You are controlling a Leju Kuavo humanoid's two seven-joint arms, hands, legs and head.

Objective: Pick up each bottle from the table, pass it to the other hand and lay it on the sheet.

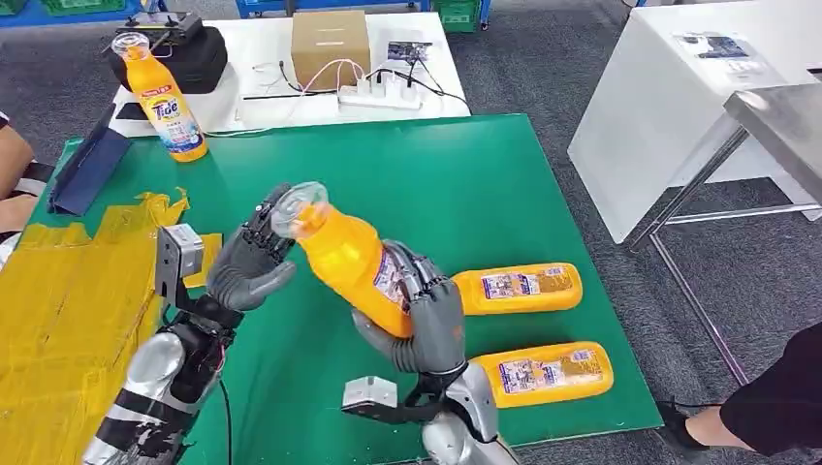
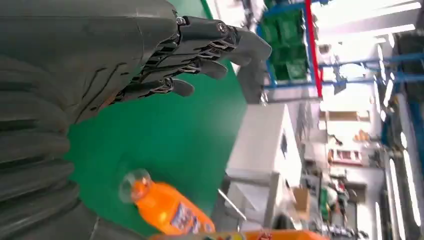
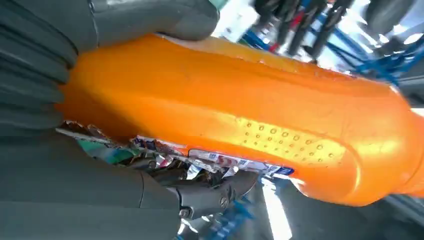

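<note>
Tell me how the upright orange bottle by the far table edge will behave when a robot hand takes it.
The upright bottle looks tall and narrow-based, so a sideways nudge would probably tip it. It appears full, so likely heavy for its size. Its glossy plastic may slip.

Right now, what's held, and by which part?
Right robot hand grips the orange bottle around its lower body; left robot hand, fingers apart, is at the cap end.

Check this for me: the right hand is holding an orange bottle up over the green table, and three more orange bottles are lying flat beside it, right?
Not quite: two bottles lie flat beside it, not three, as the head view shows. The rest holds: the right hand holds an orange bottle over the green table.
</note>
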